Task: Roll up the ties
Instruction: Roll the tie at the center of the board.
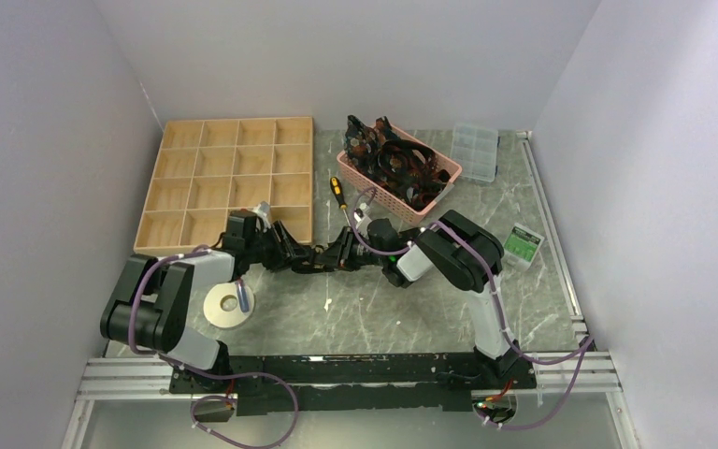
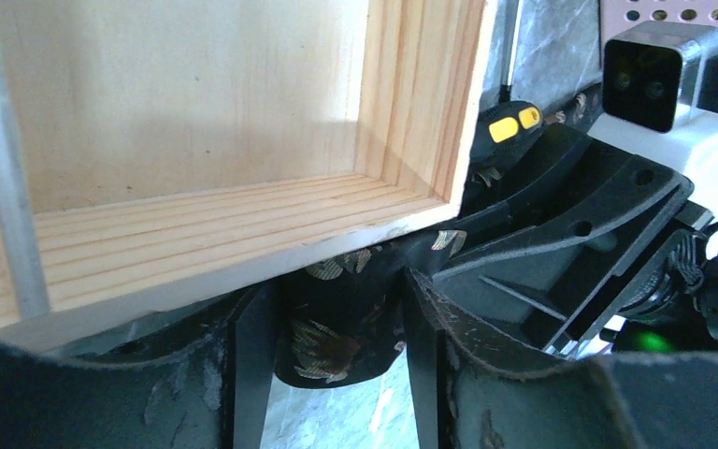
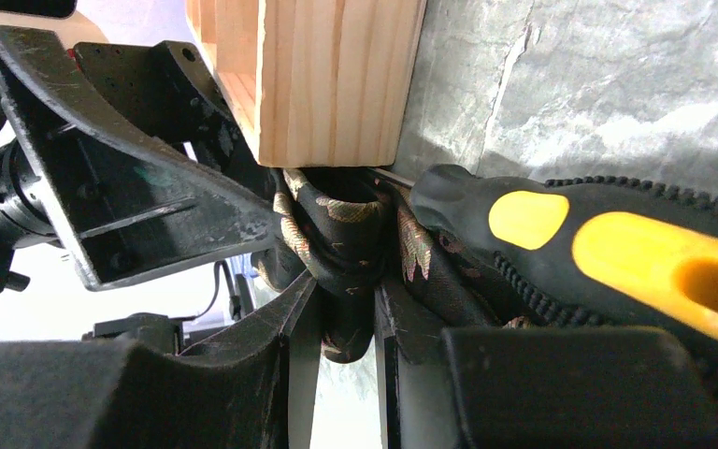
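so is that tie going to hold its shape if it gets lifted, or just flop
Probably floppy: the tie curls in soft loops between the right fingers, beside the wooden tray. Its smooth woven face looks slippery, so the roll may loosen if the pinch eases. It seems thin and light, so lifting it should take little effort.

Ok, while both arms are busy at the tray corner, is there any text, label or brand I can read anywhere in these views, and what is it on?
No text can be read in any view.
Green and white packet on the right of the table: it carries print, but it is too small to read.
Screwdriver: no wording shows on its yellow and black handle.
No other writing shows.
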